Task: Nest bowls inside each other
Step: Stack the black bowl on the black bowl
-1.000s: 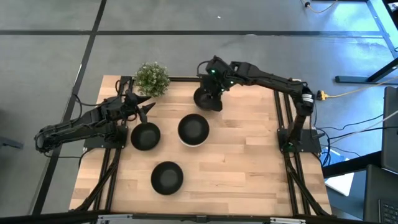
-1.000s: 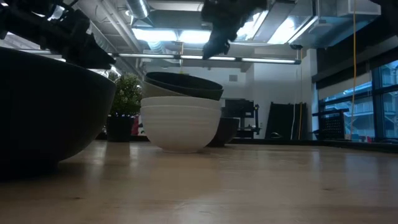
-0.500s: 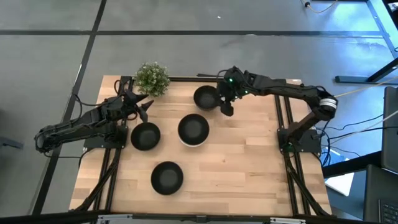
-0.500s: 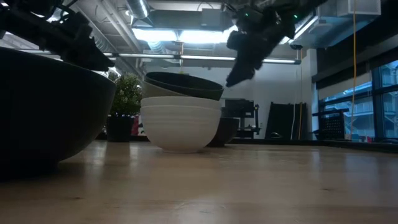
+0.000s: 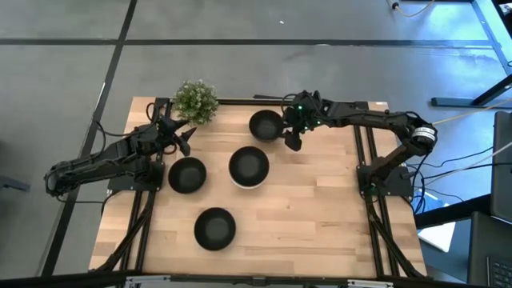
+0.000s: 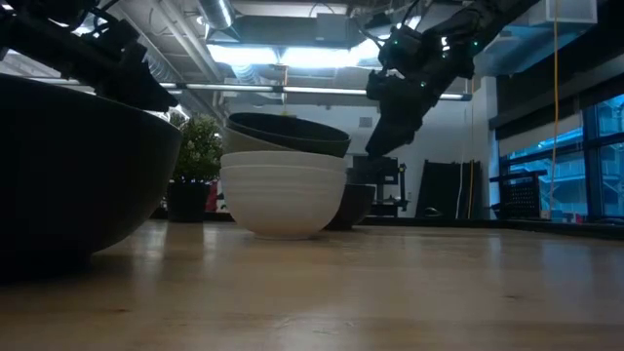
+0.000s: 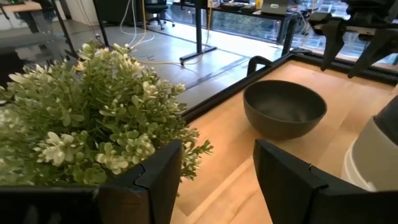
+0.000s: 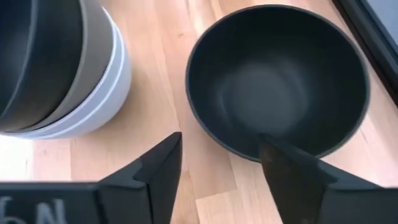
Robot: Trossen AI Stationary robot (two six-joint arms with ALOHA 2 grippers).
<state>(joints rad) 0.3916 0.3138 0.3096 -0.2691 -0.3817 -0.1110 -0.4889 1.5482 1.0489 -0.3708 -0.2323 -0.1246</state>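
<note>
Item, back black bowl (image 8: 277, 78) on the bench (image 5: 320, 208) near the central stack (image 5: 249, 167): right gripper (image 8: 217, 163), fingers spread, is hovering beside its rim (pickup pending; next, straddling and pinching).

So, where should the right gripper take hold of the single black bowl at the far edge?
Grip the black bowl by its rim, from above, on the side nearest the right gripper. It stands upright and empty, so one finger can go inside and one outside the thin wall. That side faces away from the stacked bowls.

Potted plant (image 5: 195, 101) at wooden table's (image 5: 320, 216) far-left corner
</note>
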